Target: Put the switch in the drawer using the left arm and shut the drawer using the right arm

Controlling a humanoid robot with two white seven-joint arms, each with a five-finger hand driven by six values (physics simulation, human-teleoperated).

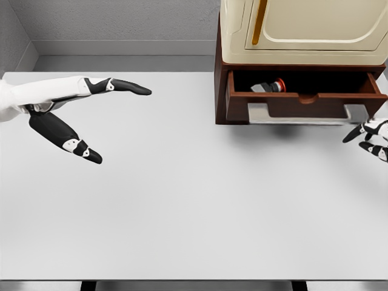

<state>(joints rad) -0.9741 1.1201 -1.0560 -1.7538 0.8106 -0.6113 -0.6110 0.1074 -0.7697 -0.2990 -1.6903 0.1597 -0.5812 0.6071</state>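
1. The table [182,200] is white and wide, and it fills most of the head view.
2. A brown cabinet [221,91] stands on the far right part of the table, and a cream box [303,30] with a yellow strip sits on top of it.
3. The drawer [303,103] of the cabinet is pulled out toward the robot, so its inside is visible from above.
4. The switch [271,86] lies inside the drawer, in the left part, near the front panel. It looks grey and black with a red end; finer details are too small to tell.
5. The left hand [79,121] is over the left part of the table, well apart from the cabinet. Its fingers are spread wide: one long finger points to the right, and the thumb points down and to the right. It holds nothing.
6. The right hand [371,138] shows only at the right edge, just below the front right corner of the drawer. It does not seem to touch the drawer front.
7. Only some fingertips of the right hand are visible, so I cannot tell if this hand is wide or narrow.
8. A soft shadow lies on the table under the drawer front.
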